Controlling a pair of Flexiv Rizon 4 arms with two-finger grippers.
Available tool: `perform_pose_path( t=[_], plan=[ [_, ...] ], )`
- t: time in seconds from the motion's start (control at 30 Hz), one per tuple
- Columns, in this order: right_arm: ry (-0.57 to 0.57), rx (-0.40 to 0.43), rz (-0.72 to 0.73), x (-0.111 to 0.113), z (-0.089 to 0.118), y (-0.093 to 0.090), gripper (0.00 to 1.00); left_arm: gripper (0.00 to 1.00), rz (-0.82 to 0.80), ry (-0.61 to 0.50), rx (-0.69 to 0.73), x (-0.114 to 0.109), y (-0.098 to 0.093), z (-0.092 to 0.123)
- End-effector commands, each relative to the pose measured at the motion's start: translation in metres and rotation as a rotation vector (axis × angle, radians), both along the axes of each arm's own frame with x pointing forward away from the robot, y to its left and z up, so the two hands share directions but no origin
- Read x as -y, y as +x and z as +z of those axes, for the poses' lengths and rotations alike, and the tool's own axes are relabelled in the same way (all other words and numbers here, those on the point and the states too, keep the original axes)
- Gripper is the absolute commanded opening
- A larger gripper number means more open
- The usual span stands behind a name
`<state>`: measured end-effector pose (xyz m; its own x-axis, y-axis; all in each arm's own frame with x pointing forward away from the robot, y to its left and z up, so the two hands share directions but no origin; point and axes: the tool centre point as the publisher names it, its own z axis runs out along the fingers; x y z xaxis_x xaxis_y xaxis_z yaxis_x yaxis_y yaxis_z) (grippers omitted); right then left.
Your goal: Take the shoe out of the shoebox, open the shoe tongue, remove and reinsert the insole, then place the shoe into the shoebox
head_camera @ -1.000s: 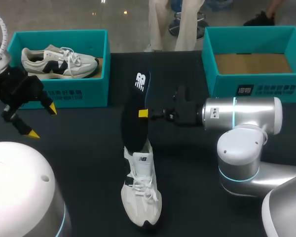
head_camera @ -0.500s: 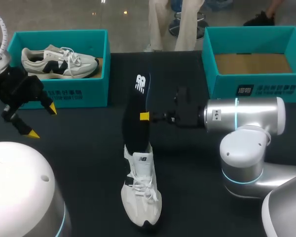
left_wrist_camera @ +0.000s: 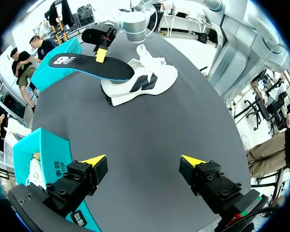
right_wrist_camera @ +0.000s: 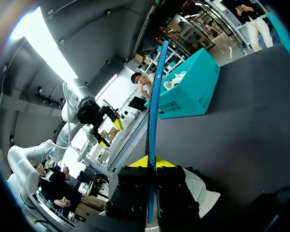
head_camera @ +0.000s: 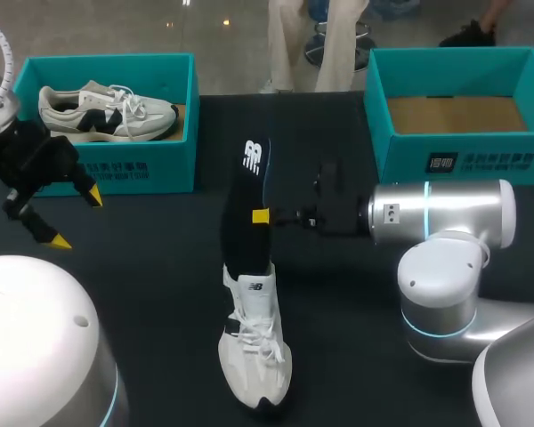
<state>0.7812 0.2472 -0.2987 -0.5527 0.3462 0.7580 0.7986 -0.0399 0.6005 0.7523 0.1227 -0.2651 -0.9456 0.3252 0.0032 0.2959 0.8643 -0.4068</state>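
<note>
A white shoe [head_camera: 255,342] with black patches lies on the dark table, toe toward the front; it also shows in the left wrist view [left_wrist_camera: 144,83]. A black insole [head_camera: 246,209] stands up from its heel opening, with its lower end in the shoe. My right gripper [head_camera: 261,216] is shut on the insole's edge; in its own view the thin blue-edged insole [right_wrist_camera: 152,130] runs up between the yellow tips [right_wrist_camera: 151,162]. My left gripper [head_camera: 68,216] hangs open at the left, away from the shoe, with nothing between its fingers [left_wrist_camera: 95,160].
A teal shoebox [head_camera: 182,133] at the back left holds a second white shoe [head_camera: 107,111]. An open teal shoebox [head_camera: 400,147] with a brown floor stands at the back right. My right arm's body [head_camera: 445,258] fills the right side.
My right gripper has moved slightly down and toward the front with the insole, pushing its lower end further into the shoe. The left arm has not moved.
</note>
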Motion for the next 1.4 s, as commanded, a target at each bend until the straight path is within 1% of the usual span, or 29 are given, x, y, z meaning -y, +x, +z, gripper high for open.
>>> perform_pose_path(
  t=[0.03,0.37,0.67,1.0,1.4],
  plan=[
    [-0.001,0.002,-0.003,-0.004,-0.005,-0.002,0.0,1.0,0.0,0.001,0.0,-0.001,-0.001,0.0],
    [0.001,-0.011,0.003,-0.004,-0.018,-0.014,0.0,1.0,0.0,0.001,0.0,-0.001,-0.001,0.0],
    [0.005,-0.053,-0.006,-0.003,-0.033,-0.03,0.0,1.0,0.0,0.001,0.0,-0.001,-0.001,0.0],
    [0.011,-0.085,-0.024,-0.001,-0.043,-0.046,0.0,1.0,0.0,0.001,0.0,-0.001,-0.001,0.0],
    [0.004,-0.117,-0.027,0.0,-0.05,-0.056,0.0,1.0,0.0,0.001,0.0,-0.001,-0.001,0.0]
  ],
)
